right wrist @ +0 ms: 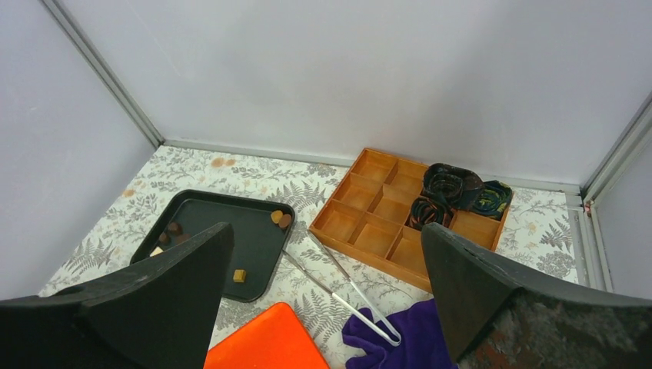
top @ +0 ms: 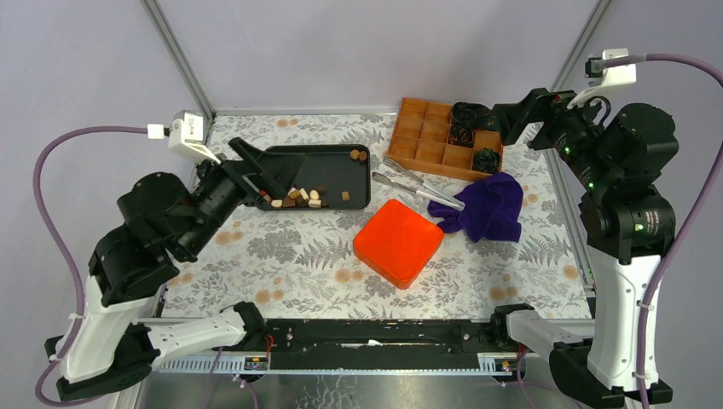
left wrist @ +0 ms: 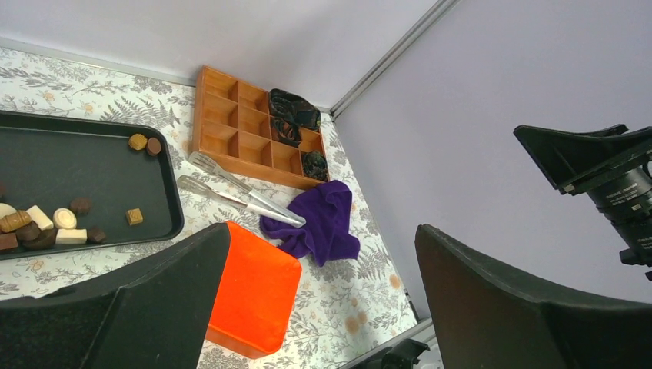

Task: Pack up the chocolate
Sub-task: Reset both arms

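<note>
The chocolate (top: 298,198) is a cluster of small dark, light-brown and cream pieces at the near left of a black tray (top: 328,170), with two rounds (top: 358,155) at its far right corner. My left gripper (top: 271,181) hangs open and empty over the tray's left end, high above the cluster. The left wrist view shows the pieces (left wrist: 46,227) and the open left gripper (left wrist: 323,307). My right gripper (top: 503,119) is open and empty above the right end of a wooden compartment box (top: 426,136). The right gripper (right wrist: 327,307) is also open in the right wrist view.
Black-and-green bundles (top: 467,119) fill the box's right compartments. Metal tongs (top: 418,187) lie between the tray and the box. A purple cloth (top: 486,204) lies at the right. An orange square box (top: 398,241) sits at the table's middle. Frame posts stand at the back corners.
</note>
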Motion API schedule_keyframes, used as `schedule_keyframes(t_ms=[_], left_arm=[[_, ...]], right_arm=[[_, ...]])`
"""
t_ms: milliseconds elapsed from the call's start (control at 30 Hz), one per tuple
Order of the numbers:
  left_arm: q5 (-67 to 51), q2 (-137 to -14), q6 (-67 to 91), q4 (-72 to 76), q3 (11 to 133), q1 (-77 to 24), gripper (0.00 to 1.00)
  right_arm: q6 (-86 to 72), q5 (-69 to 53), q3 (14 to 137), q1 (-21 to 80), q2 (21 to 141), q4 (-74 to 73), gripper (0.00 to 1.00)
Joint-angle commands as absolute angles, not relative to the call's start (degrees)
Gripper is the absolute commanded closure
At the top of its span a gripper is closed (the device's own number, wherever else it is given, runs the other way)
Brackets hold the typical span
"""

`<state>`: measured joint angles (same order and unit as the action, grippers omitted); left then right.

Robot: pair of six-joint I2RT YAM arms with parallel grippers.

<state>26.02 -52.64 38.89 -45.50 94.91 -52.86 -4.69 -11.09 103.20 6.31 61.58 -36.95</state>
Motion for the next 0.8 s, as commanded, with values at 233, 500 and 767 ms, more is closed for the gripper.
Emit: schedule_keyframes(t_ms=[233,500,767], left_arm=[[24.47,-45.56,39.58,-38.52,88.91,-52.78,0.01],[23.79,-43.89,40.53,-37.36,86.58,-52.80,0.01],[22.38,-43.49,41.21,-35.68,85.31,-52.77,0.01]], right_arm=[[-7.28,-8.39,102.22,6.06,60.88,-34.02,0.00],[-7.31,-8.40,100.51,6.06,60.05,-33.93,0.00],[-7.12,-8.17,99.43,6.11,59.96,-33.67,0.00]])
